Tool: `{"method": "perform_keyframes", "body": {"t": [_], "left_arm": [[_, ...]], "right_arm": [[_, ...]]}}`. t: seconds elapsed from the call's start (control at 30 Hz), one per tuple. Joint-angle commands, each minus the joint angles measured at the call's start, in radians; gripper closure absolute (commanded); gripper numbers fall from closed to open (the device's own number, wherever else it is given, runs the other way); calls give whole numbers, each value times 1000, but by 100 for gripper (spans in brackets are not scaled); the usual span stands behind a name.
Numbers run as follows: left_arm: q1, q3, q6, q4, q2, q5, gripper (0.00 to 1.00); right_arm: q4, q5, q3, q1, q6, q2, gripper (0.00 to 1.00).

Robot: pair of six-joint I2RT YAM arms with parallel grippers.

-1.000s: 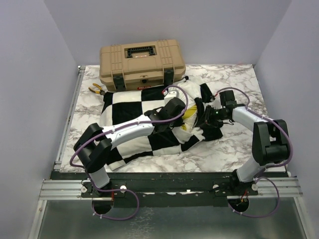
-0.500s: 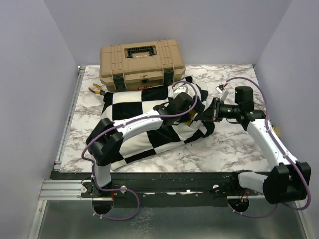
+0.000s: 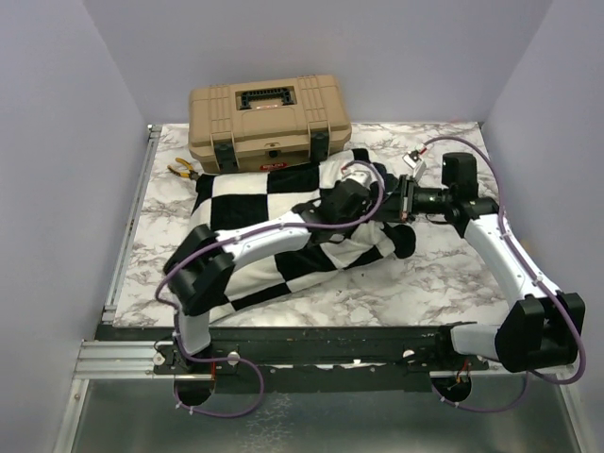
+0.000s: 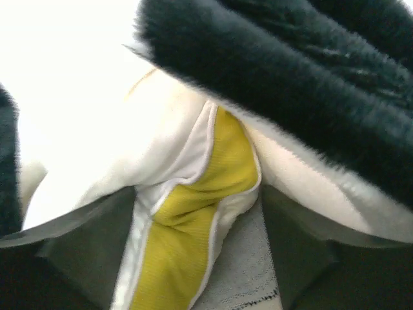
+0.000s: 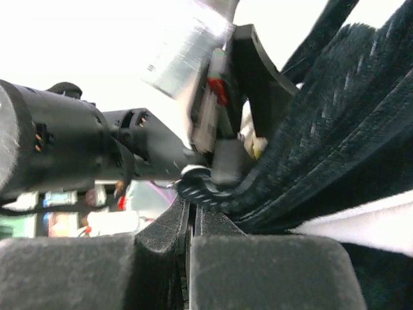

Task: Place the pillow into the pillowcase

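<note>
Two grippers meet at the right end of the pillowcase (image 3: 255, 203), which lies plump across the middle of the table (image 3: 444, 283), just in front of the toolbox (image 3: 269, 118) at the far edge. The left gripper (image 4: 193, 242) has its fingers spread apart, clamping nothing, and the yellow-edged corner of the pillow (image 4: 213, 168) lies between them under the case's black fleece. The right gripper (image 5: 190, 242) is closed tight on the pillowcase's black hem.

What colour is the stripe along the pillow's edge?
Yellow, with thin white piping beside it. The edge strip of the pillow shows best in the left wrist view.
</note>
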Motion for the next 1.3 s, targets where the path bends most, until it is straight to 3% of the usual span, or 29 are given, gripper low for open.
{"method": "perform_keyframes", "body": {"t": [0.0,0.13,0.33,0.53,0.7,0.9,1.0,1.1,1.27], "left_arm": [[57,-129,-2,-33,-299,-85,5],[203,-152,22,-221,-464,-94,1],[310,-119,193,-564,-534,-217,1],[376,-135,269,-671,-564,-280,1],[378,-145,216,-516,-586,-27,1],[378,-249,-52,-37,-624,324,2],[373,-277,-160,105,-568,396,13],[342,-268,-181,117,-474,426,42],[214,-258,-223,204,-299,425,68]], "right_arm": [[102,-48,77,4,48,37,100],[154,-71,93,4,79,77,100],[180,-90,107,4,95,95,100],[281,-141,86,6,172,102,100],[297,-162,97,8,178,103,100],[307,-165,93,9,200,88,100],[348,-180,93,10,232,86,100],[382,-181,100,10,266,81,100],[492,-185,104,10,356,84,100]]}}
